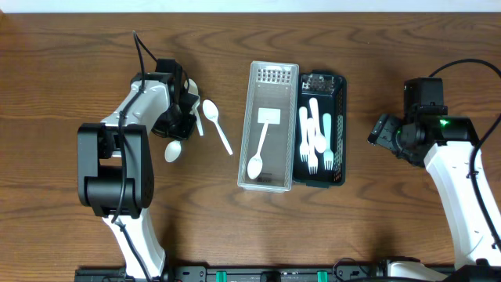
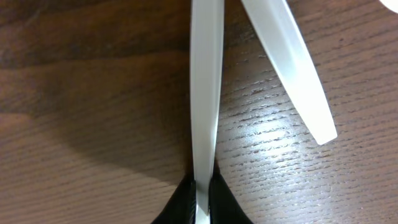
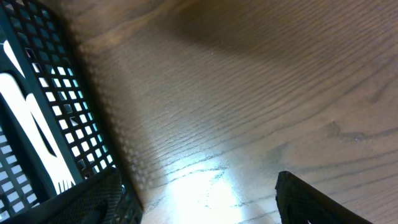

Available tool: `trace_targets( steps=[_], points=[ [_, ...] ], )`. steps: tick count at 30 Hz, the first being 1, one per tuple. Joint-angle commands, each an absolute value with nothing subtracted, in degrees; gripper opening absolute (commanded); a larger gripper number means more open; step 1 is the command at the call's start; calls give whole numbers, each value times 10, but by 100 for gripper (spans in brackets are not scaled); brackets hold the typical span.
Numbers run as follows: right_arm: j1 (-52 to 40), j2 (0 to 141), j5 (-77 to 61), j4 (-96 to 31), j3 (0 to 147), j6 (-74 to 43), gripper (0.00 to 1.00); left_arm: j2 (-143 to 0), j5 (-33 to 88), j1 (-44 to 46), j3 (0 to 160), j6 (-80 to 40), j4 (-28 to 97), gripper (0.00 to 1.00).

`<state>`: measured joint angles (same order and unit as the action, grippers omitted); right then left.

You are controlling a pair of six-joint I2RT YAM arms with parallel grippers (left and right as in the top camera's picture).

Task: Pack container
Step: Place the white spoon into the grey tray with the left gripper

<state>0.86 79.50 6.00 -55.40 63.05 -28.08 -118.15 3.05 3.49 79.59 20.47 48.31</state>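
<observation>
Spoon handle (image 2: 206,93) between tips of left pincer (image 2: 200,198), second spoon (image 2: 287,65) just beside

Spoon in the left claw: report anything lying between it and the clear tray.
The left claw is shut on a white spoon. Two loose spoons lie flat on the table between it and the clear tray; lifting over them should probably clear them.

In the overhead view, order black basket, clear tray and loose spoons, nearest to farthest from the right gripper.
1. Black basket, closest to the right gripper.
2. Clear tray, in the middle.
3. Loose spoons, left of the tray.
</observation>
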Motion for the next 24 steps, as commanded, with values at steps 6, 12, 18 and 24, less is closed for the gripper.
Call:
trace_targets(
  steps=[6,12,18,24],
  points=[
    [11,795,62,-556,628,-286,83,-1165,27,33,842,116,606,6],
    [11,795,62,-558,628,-286,83,-1060,65,44,930,29,704,6],
    [11,795,61,-554,628,-287,82,-948,205,113,933,-82,642,6],
    [11,795,56,-552,628,-287,82,-953,180,243,923,-134,556,6]
  ],
)
